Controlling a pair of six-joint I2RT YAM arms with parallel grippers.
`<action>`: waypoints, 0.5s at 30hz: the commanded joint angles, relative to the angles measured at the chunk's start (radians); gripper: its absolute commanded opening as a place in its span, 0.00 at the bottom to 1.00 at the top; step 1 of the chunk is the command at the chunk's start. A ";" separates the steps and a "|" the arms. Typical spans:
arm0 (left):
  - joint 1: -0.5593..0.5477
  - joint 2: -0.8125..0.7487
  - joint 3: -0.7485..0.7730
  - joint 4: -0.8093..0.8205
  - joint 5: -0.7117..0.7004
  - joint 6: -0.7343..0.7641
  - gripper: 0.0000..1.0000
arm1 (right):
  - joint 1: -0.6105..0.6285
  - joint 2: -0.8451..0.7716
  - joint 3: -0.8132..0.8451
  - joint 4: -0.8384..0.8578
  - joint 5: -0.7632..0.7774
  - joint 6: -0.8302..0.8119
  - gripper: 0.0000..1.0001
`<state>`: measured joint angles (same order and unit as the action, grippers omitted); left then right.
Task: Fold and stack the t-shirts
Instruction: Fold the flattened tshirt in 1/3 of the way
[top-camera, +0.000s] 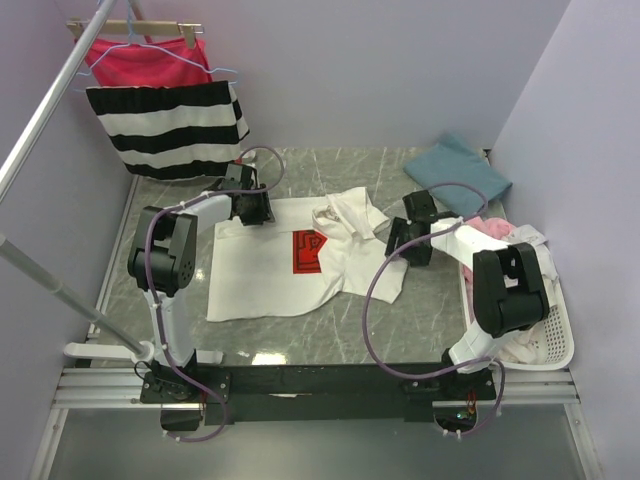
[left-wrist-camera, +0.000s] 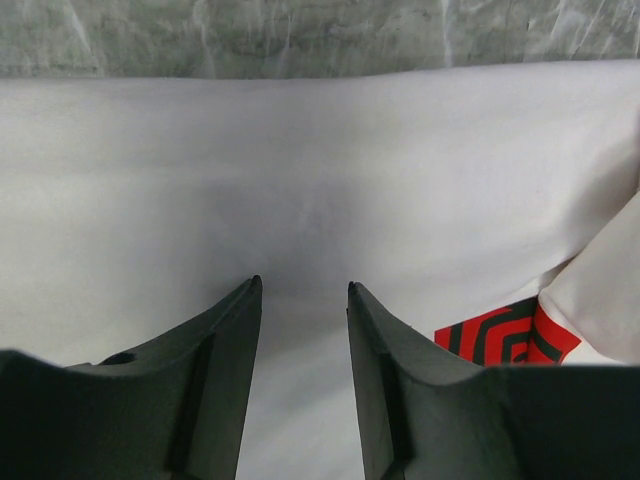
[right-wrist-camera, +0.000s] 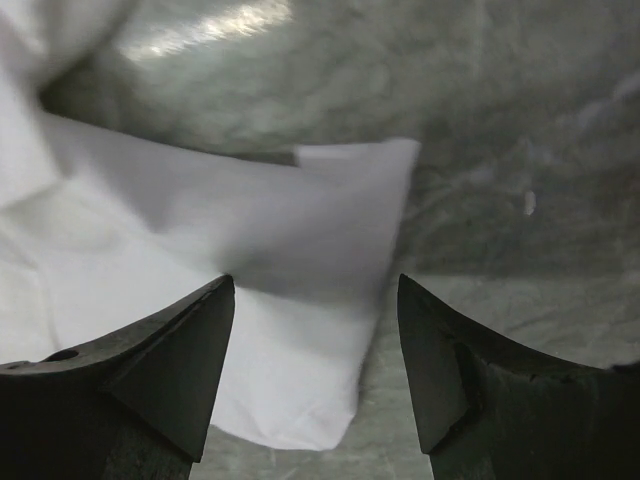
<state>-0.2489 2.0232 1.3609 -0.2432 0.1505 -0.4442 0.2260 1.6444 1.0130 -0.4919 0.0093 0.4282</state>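
Note:
A white t-shirt (top-camera: 270, 275) with a red square logo (top-camera: 309, 251) lies spread on the marble table, its upper right part bunched up (top-camera: 348, 212). My left gripper (top-camera: 250, 208) is open, just above the shirt's far left edge. In the left wrist view the gripper (left-wrist-camera: 302, 285) hovers over plain white cloth (left-wrist-camera: 300, 170), with the logo (left-wrist-camera: 505, 332) to the right. My right gripper (top-camera: 408, 240) is open at the shirt's right side. In the right wrist view the gripper (right-wrist-camera: 316, 280) straddles the white sleeve end (right-wrist-camera: 300, 330). A teal-blue t-shirt (top-camera: 458, 170) lies at the back right.
A white basket (top-camera: 558, 335) at the right edge holds pale white and pink garments (top-camera: 497, 231). A black-and-white striped garment (top-camera: 170, 125) and a red-pink one (top-camera: 145, 60) hang on hangers at the back left. A metal rail (top-camera: 45, 100) runs along the left.

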 joint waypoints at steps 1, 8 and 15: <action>0.008 -0.029 -0.037 -0.028 -0.029 -0.005 0.46 | -0.051 -0.061 -0.068 0.082 -0.006 0.066 0.73; 0.008 -0.018 -0.028 -0.033 -0.020 -0.002 0.46 | -0.088 -0.037 -0.090 0.127 -0.058 0.067 0.73; 0.010 -0.008 -0.028 -0.037 -0.022 0.005 0.46 | -0.120 0.020 -0.094 0.234 -0.207 0.058 0.14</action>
<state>-0.2455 2.0171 1.3502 -0.2348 0.1513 -0.4534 0.1265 1.6581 0.9272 -0.3412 -0.1062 0.4847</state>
